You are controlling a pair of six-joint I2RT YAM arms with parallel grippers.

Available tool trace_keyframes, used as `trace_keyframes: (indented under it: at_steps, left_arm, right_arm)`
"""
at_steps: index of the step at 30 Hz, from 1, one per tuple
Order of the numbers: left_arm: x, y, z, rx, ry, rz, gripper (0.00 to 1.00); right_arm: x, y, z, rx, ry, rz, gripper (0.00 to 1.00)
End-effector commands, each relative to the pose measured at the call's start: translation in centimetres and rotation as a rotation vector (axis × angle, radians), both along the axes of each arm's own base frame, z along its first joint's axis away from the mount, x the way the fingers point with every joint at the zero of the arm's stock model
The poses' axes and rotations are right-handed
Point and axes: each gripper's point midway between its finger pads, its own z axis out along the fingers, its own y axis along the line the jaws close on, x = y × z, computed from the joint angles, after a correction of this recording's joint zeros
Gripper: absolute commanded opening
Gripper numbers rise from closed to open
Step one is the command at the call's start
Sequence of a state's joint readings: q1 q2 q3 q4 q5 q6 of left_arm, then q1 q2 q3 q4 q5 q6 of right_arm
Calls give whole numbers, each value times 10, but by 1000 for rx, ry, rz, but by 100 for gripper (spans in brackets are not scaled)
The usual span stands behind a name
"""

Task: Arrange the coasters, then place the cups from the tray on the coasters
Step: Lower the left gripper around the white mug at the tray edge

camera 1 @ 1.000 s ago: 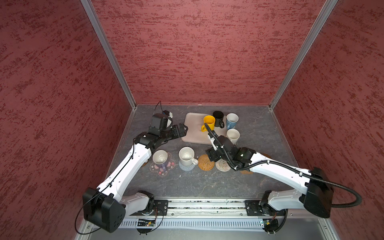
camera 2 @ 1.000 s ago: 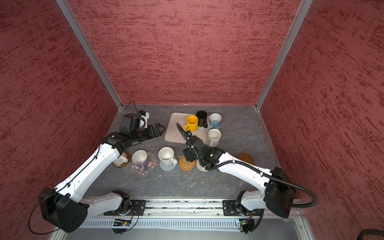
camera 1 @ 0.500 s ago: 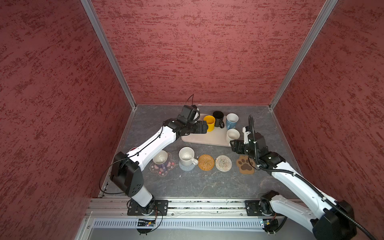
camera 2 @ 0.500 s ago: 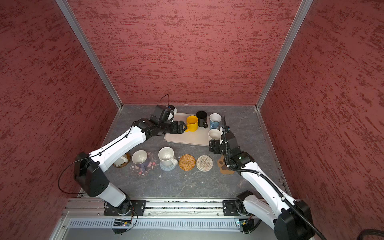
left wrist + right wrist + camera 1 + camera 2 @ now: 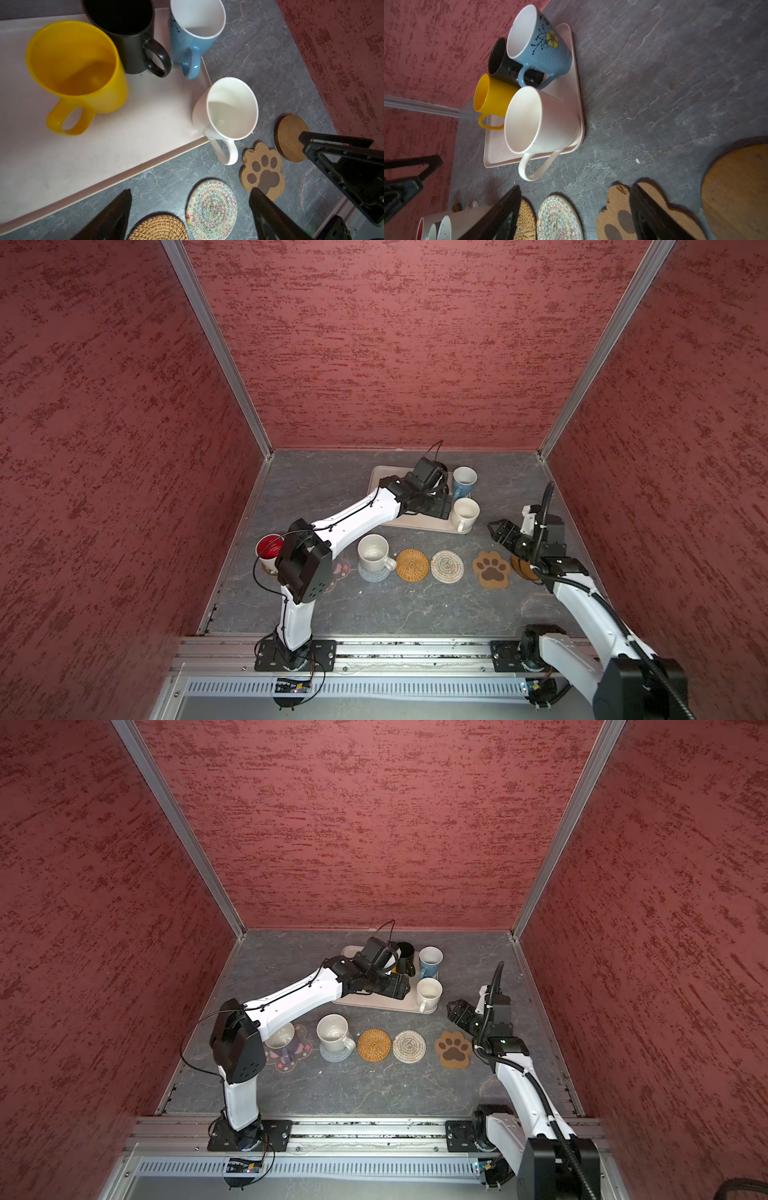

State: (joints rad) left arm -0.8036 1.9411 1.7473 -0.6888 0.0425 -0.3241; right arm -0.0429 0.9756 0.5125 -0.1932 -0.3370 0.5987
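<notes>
Evidently the coaster-laying is finished and the cup transfer is in hand, a little under halfway by my reckoning. On the robot side of the tray [image 5: 93,158], seven coasters lie in a row across the worktop [image 5: 374,614]. The three toward the tray's left are filled: a red-lined white cup [image 5: 270,548] on a brown mat [image 5: 266,571] that barely shows, a white cup [image 5: 281,1034] on the pink flower coaster [image 5: 301,1048], and a speckled cream cup [image 5: 373,551] on the grey-blue woven coaster [image 5: 372,576]. Toward the tray's right, four are bare: the orange-tan woven coaster [image 5: 412,565], the beige woven coaster [image 5: 447,566], the paw coaster [image 5: 491,570] and a wooden disc [image 5: 287,137]. Four cups stand upright on the tray: a yellow cup [image 5: 76,68], a black cup [image 5: 124,31], a light blue cup [image 5: 463,483] and a plain white cup [image 5: 465,512], whose handle overhangs the tray's rim. The left arm [image 5: 357,520] reaches over the tray, and the left jaws are spread with nothing between them, just beside the plain white cup. The right arm [image 5: 582,605] holds the right jaws off the tray's right side, likewise spread and empty. The next move, I judge, is a pick from the tray. It calls for lowering open jaws around one cup without nudging its neighbours, closing, lifting clear of the rim and setting it squarely on a bare coaster. Which arm takes it cannot be told.
</notes>
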Motion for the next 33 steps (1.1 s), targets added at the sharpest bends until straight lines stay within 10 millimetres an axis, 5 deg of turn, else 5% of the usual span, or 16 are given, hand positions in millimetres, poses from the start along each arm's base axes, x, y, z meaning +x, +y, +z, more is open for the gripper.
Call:
trace_keyframes:
  at_steps: [1,8,20,33]
  left_arm:
    - [-3,-10,-9,56,-16,-35,88]
    - [-7,-31,-27,75,-1,-75,80]
    - [-8,-59,-56,108,24,-89,75]
    - [-5,-63,-89,246,14,-58,66]
  right_arm:
    - [10,-3,14,105,-61,-17,83]
    - [10,-23,13,141,-78,-92,83]
    - [8,-28,8,137,-85,-107,84]
    - [6,-26,8,143,-98,-96,85]
